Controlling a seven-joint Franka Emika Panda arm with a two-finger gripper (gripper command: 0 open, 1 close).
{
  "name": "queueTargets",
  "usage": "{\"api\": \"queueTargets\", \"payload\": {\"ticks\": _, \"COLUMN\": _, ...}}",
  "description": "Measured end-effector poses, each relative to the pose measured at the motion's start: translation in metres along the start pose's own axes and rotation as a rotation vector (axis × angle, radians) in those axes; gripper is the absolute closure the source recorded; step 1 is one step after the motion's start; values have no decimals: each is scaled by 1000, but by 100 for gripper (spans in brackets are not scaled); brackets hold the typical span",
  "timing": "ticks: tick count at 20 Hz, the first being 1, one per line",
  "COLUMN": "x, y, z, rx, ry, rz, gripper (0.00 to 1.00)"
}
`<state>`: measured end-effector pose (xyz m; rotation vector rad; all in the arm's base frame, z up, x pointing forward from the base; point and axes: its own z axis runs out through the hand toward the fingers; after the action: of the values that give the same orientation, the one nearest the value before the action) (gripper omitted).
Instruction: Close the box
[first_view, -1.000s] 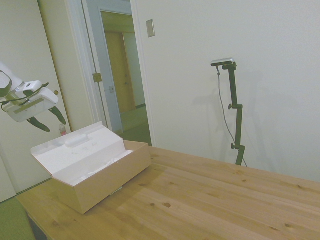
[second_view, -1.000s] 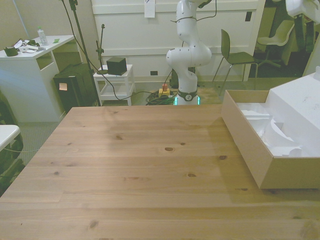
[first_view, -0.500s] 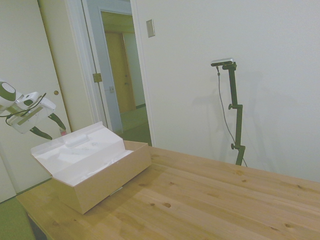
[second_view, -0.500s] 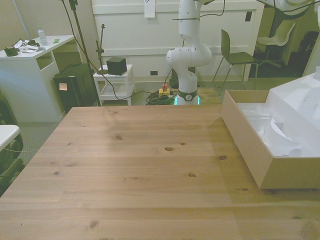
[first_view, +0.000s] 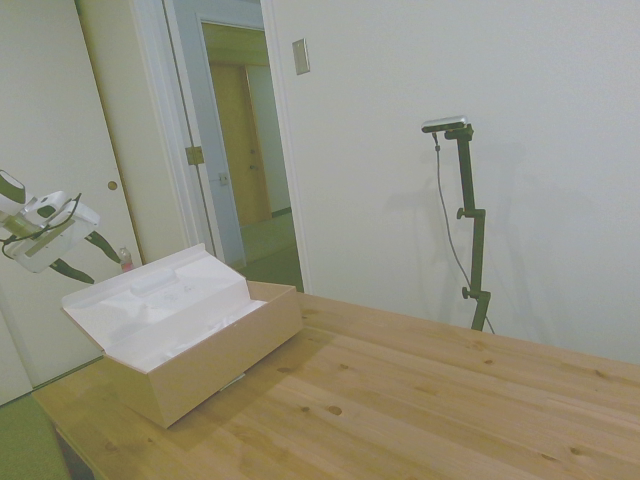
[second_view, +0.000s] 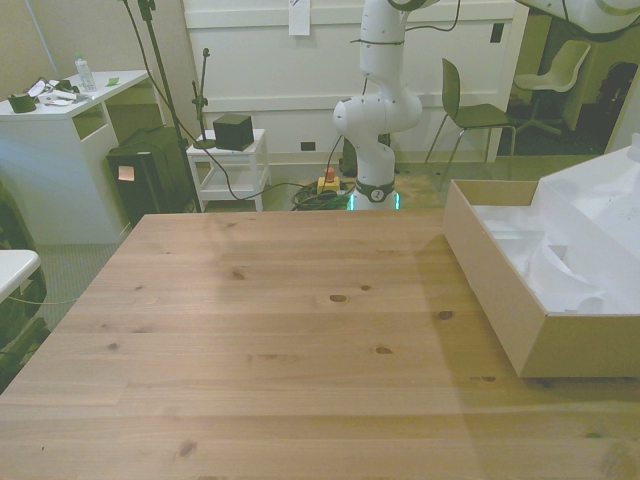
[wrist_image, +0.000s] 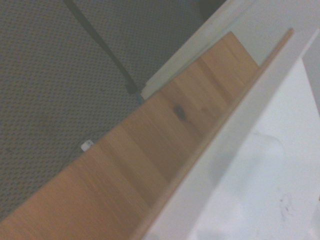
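Observation:
The box (first_view: 215, 352) is long, tan cardboard outside and white inside, and stands at the table's corner. Its flat white lid (first_view: 155, 303) with an oval recess is hinged open and leans back and upward. My gripper (first_view: 102, 270) hovers off the table just behind the lid's raised top edge, its two dark fingers spread open with nothing between them. In the front view the box (second_view: 497, 280) sits at the right, its lid (second_view: 598, 200) rising past the picture's edge, and the gripper is out of frame. The wrist view shows the lid's white face (wrist_image: 260, 170) close by.
The wooden table (first_view: 420, 400) stretches wide beside the box. White foam inserts (second_view: 560, 270) fill the box's inside. Behind the gripper stand a door and an open doorway (first_view: 240, 150). The wrist view shows the table's edge (wrist_image: 150, 150) and grey carpet (wrist_image: 60, 75) below.
My gripper has dropped lower and drifted toward the side view's left, ending behind the lid's top edge. Its fingers stay open. The box and lid have not moved.

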<state>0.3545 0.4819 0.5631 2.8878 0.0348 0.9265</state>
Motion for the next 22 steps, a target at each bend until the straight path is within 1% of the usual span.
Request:
{"api": "queueTargets", "payload": {"ticks": 3, "x": 8, "y": -11, "z": -7, "rx": 11, "ry": -20, "rz": 6, "gripper": 0}}
{"api": "queueTargets", "payload": {"ticks": 4, "x": 10, "y": -14, "z": -3, "rx": 9, "ry": -31, "rz": 6, "gripper": 0}}
{"api": "queueTargets", "payload": {"ticks": 6, "x": 10, "y": -23, "z": 16, "rx": -3, "ry": -51, "rz": -6, "gripper": 0}}
{"api": "queueTargets", "payload": {"ticks": 8, "x": 6, "y": -35, "z": 38, "rx": -22, "ry": -57, "rz": -26, "gripper": 0}}
{"api": "queueTargets", "payload": {"ticks": 10, "x": -1, "y": -49, "z": 53, "rx": -41, "ry": -60, "rz": -40, "gripper": 0}}
{"api": "queueTargets", "payload": {"ticks": 12, "x": -7, "y": -60, "z": 59, "rx": -55, "ry": -61, "rz": -36, "gripper": 0}}
{"api": "queueTargets", "payload": {"ticks": 14, "x": -8, "y": -62, "z": 56, "rx": -80, "ry": -52, "rz": -3, "gripper": 0}}
{"api": "queueTargets", "payload": {"ticks": 16, "x": -4, "y": -54, "z": 45, "rx": -124, "ry": -34, "rz": 40, "gripper": 0}}
{"api": "queueTargets", "payload": {"ticks": 18, "x": 6, "y": -35, "z": 28, "rx": -166, "ry": -6, "rz": 92, "gripper": 0}}
{"api": "queueTargets", "payload": {"ticks": 20, "x": 17, "y": -6, "z": 11, "rx": -212, "ry": 25, "rz": 140, "gripper": 0}}
{"api": "queueTargets", "payload": {"ticks": 22, "x": 31, "y": 39, "z": 3, "rx": -284, "ry": 44, "rz": 195, "gripper": 0}}
